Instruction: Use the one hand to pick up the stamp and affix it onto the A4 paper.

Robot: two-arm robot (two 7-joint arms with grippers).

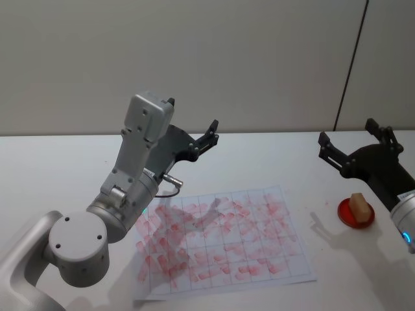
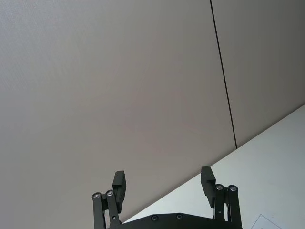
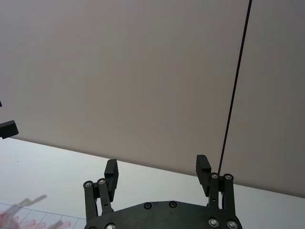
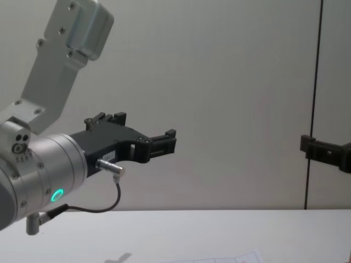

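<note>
Stamp (image 1: 360,206) sits lower right, just below our right gripper (image 1: 347,133), far from our left gripper (image 1: 192,115); both wide open, empty.

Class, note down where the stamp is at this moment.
In the head view, the stamp stands on a round red pad on the robot's right, to the right of the A4 paper and near the right gripper.

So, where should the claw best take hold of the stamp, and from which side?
Probably its upper half, across its width, coming down from above with the open right claw, the nearer one. The stamp stands on a shallow red dish, so its top is free while its base sits low.
</note>
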